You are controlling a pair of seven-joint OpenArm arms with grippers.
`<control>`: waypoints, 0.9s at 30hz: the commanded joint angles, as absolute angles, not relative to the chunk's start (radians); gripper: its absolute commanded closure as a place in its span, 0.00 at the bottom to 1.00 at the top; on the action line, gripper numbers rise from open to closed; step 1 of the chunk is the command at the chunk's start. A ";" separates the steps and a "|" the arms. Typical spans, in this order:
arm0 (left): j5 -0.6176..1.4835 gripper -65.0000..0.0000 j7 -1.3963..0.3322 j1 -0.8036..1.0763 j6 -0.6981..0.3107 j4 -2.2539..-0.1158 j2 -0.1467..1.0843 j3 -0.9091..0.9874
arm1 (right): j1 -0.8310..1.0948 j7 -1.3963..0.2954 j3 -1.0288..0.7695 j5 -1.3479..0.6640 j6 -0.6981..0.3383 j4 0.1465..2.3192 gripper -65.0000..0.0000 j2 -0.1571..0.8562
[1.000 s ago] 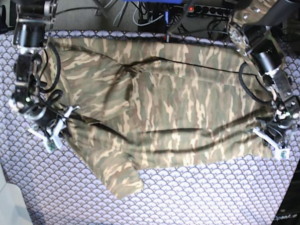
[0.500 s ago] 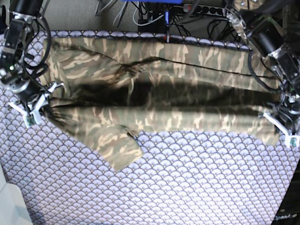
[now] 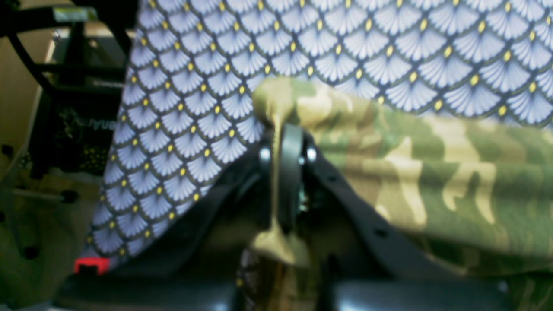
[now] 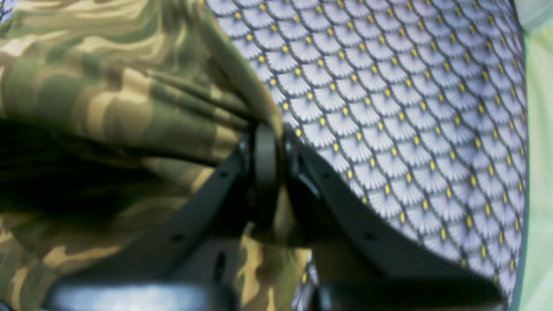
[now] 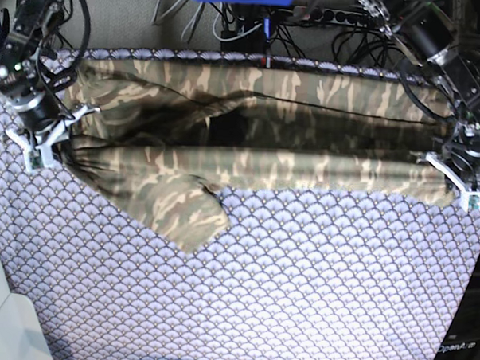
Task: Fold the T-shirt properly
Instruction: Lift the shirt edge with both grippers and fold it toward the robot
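Tablecloth: lavender-grey, fan-scale print with small yellow dots, covering the whole work surface. The near half lies bare.

T-shirt: camouflage cloth in tan, olive and brown, stretched across the far half of the tablecloth from one arm to the other. Its near edge is raised and pulled into a long horizontal band between the two grippers, with a dark shadowed hollow behind it. The far edge lies flat along the back of the tablecloth. One sleeve hangs forward of the band on the base view's left and rests flat on the tablecloth, pointing toward the near side.

Right gripper: on the base view's left, at the end of the shirt band. In the right wrist view the jaws of this gripper stand pressed together with a bunch of the T-shirt pinched between them; gathered creases run out from the pinch point.

Left gripper: on the base view's right, at the opposite end of the band. In the left wrist view this gripper is closed tight on a thin fold of the T-shirt, which appears to pass between the black fingers, though the picture is soft there. A corner of cloth stands up above the tips.
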State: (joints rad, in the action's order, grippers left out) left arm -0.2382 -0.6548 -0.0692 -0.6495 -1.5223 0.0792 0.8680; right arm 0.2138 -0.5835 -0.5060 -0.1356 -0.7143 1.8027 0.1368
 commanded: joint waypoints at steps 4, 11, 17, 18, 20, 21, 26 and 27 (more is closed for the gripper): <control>-0.248 0.99 -0.642 -0.062 -0.698 -1.537 0.090 0.877 | 0.259 -0.568 -0.526 -0.122 -0.698 1.830 0.98 0.140; -0.248 0.99 -0.630 -0.074 -0.698 -1.475 0.096 0.918 | 0.346 -0.530 -0.521 -0.124 -0.698 1.830 0.98 0.085; -0.248 0.99 -0.641 -0.081 -0.698 -1.475 0.093 0.923 | 0.406 -0.510 -0.527 -0.120 -0.698 1.873 0.98 0.050; -0.248 0.99 -0.641 -0.079 -0.698 -1.481 0.091 0.923 | 0.417 -0.510 -0.527 -0.120 -0.698 1.882 0.98 0.048; -0.249 0.99 -0.641 -0.077 -0.698 -1.489 0.093 0.923 | 0.437 -0.510 -0.527 -0.124 -0.698 1.902 0.99 0.048; -0.249 0.99 -0.642 -0.077 -0.698 -1.491 0.091 0.923 | 0.443 -0.510 -0.527 -0.124 -0.698 1.913 0.99 0.050; -0.248 0.99 -0.668 -0.062 -0.698 -1.529 0.090 0.923 | 0.463 -0.509 -0.529 -0.125 -0.698 1.931 0.99 0.051; -0.248 0.99 -0.691 -0.062 -0.698 -1.549 0.090 0.923 | 0.464 -0.507 -0.529 -0.125 -0.698 1.931 0.99 0.053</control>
State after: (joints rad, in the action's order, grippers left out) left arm -0.2474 -0.7124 -0.0498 -0.7078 -1.5246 0.0704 0.9203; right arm 0.4614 -0.5270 -0.5205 -0.1135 -0.7090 1.9129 0.0387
